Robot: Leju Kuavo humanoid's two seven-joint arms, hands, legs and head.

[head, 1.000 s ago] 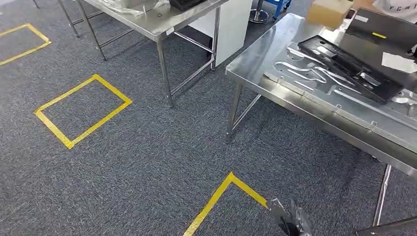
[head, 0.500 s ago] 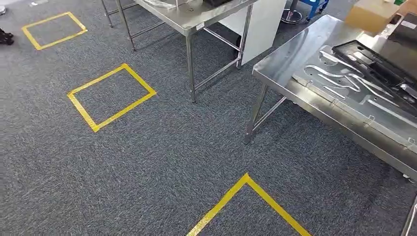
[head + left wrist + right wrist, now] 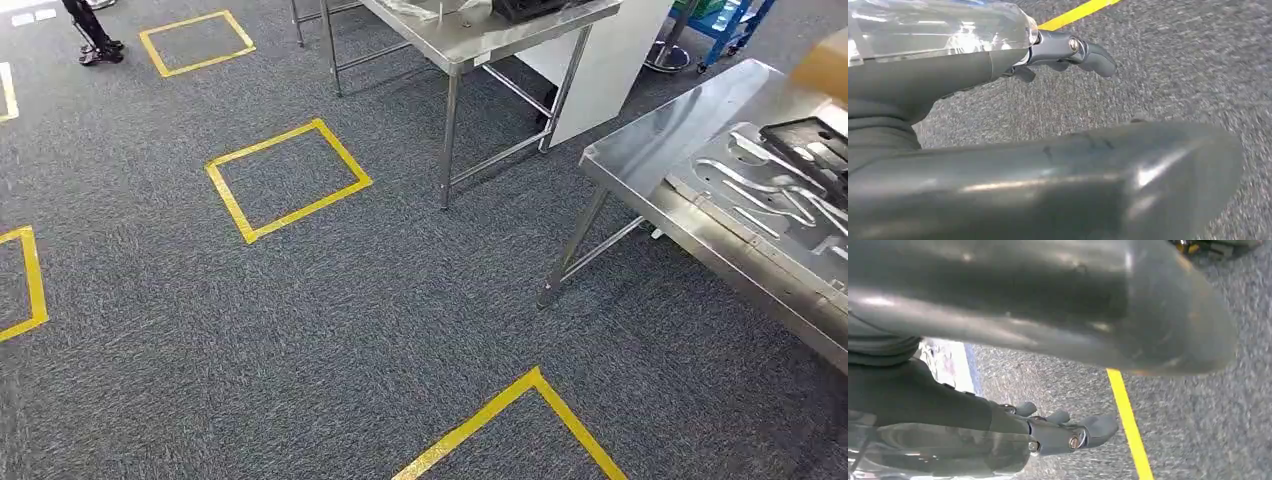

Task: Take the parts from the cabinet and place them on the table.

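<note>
- On my far left, a machine's feet (image 3: 95, 45) stand by yellow tape squares (image 3: 288, 180) on the grey carpet (image 3: 300, 330).
- Centre: a steel table (image 3: 480, 40).
- Right: another steel table (image 3: 650, 150) carries pressed metal parts (image 3: 760, 195) and a black tray (image 3: 815, 145).
- Left hand (image 3: 998, 130) and right hand (image 3: 1013, 340) hang above the carpet; both are open and empty.

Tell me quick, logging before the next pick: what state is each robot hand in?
Left robot hand: open, fingers extended, nothing held.
Right robot hand: open, fingers extended, nothing held.
</note>
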